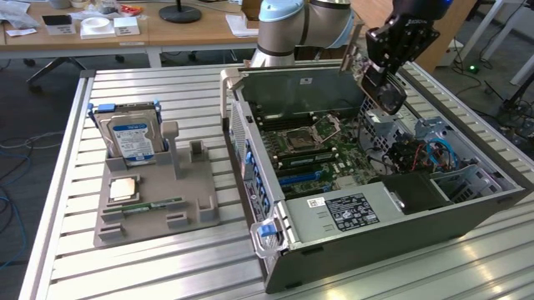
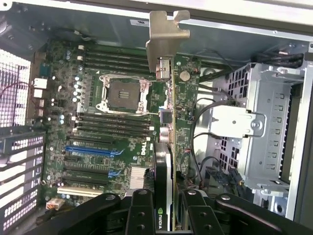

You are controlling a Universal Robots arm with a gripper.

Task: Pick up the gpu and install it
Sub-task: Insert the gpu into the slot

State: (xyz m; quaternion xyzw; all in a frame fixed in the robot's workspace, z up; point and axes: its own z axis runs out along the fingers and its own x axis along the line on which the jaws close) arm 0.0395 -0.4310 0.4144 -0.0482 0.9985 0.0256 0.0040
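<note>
In the exterior view, the black two-fingered gripper [image 1: 377, 72] is clamping the gpu [image 1: 384, 94], a thin flat card with a green circuit board, dark cooler face and silver end bracket; the card is hanging tilted above the open grey metal computer case [image 1: 401, 240], over its far side; well apart, toward the exterior view's left, a silver hard drive with a blue-white label [image 1: 129, 134] is standing in a grey plastic holder [image 1: 187, 184].

In the wrist view, the fingers [image 2: 140, 210] are pinching the gpu [image 2: 185, 112] edge-on, its silver bracket [image 2: 167, 34] pointing away from the camera; it is hovering over the green motherboard [image 2: 63, 112], beside the blue expansion slots [image 2: 93, 151] rather than over them. Judging from this, the card is needing a firm, unslipping grip, its connector edge held parallel to a slot, and clearance from the loose cables [image 2: 200, 142].
</note>
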